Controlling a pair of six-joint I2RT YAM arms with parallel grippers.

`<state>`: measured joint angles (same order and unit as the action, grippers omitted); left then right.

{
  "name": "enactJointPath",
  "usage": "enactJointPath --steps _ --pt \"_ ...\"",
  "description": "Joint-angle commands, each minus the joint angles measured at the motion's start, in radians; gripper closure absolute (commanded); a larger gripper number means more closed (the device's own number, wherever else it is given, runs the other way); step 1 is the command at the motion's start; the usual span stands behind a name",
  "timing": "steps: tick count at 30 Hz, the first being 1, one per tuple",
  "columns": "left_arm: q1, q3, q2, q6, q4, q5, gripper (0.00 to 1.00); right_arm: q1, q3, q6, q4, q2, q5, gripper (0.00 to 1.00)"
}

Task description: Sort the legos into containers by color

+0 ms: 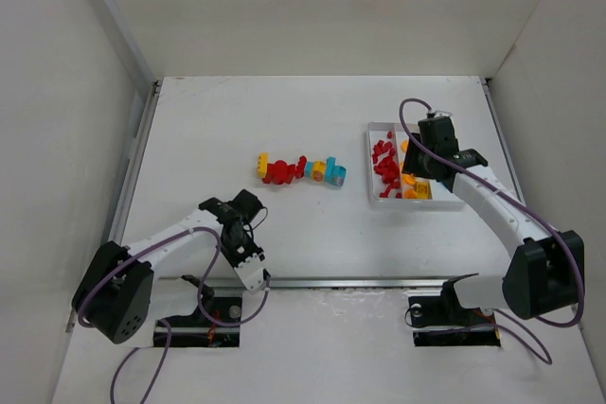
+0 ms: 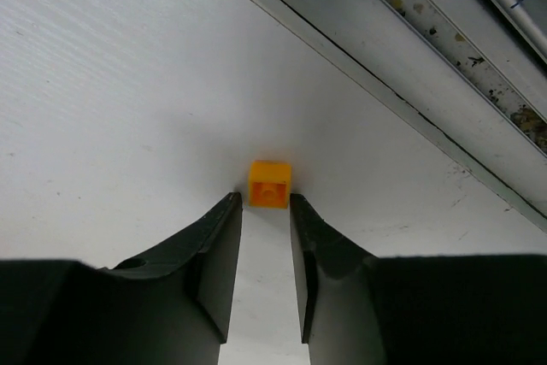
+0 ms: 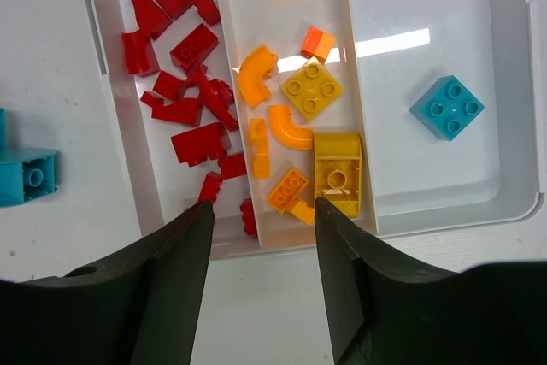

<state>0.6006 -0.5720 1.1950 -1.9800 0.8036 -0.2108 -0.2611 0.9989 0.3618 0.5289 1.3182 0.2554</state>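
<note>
Just past the parted tips of the left end effector [image 2: 266, 214] lies an orange lego [image 2: 269, 184].

The right gripper [image 3: 261, 211] is hovering over the near end of a shallow white plastic tray [image 3: 444, 221], its dark fingers [image 3: 162, 297] standing wide apart, empty. Red plastic bricks [image 3: 195, 47] are lying in the left compartment, orange and yellow pieces [image 3: 310, 89] in the middle, one cyan four-stud square [image 3: 446, 107] in the right. A cropped cyan block [image 3: 26, 177] is apparently sitting on the table [image 3: 51, 57] beside it.
</note>
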Motion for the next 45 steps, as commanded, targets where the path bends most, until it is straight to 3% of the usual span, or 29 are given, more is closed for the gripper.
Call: enactJointPath --steps 1,15,16,20,27,32,45 --pt "0.004 0.023 0.043 -0.562 0.032 -0.036 0.76 0.006 0.020 0.006 0.016 -0.037 0.019 0.43" --pt "0.004 0.032 0.023 -0.499 0.032 -0.056 0.94 0.006 0.020 0.006 0.016 -0.037 0.019 0.43" --pt "0.004 0.032 0.023 -0.499 0.032 -0.056 0.91 0.006 0.020 0.006 0.016 -0.037 0.019 0.43" --pt "0.004 0.043 -0.014 -0.499 0.023 -0.056 0.55 0.006 0.011 -0.003 0.016 -0.037 0.019 0.43" --pt "0.024 0.052 -0.023 -0.572 0.023 -0.035 0.54 0.006 0.001 -0.003 0.016 -0.037 0.019 0.43" --pt "0.053 0.052 -0.032 -0.603 0.023 -0.015 0.63 0.006 -0.008 -0.003 0.025 -0.056 0.019 0.43" --pt "0.082 0.061 -0.041 -0.594 0.043 -0.035 0.69 0.006 -0.017 0.006 0.045 -0.065 0.028 0.43"
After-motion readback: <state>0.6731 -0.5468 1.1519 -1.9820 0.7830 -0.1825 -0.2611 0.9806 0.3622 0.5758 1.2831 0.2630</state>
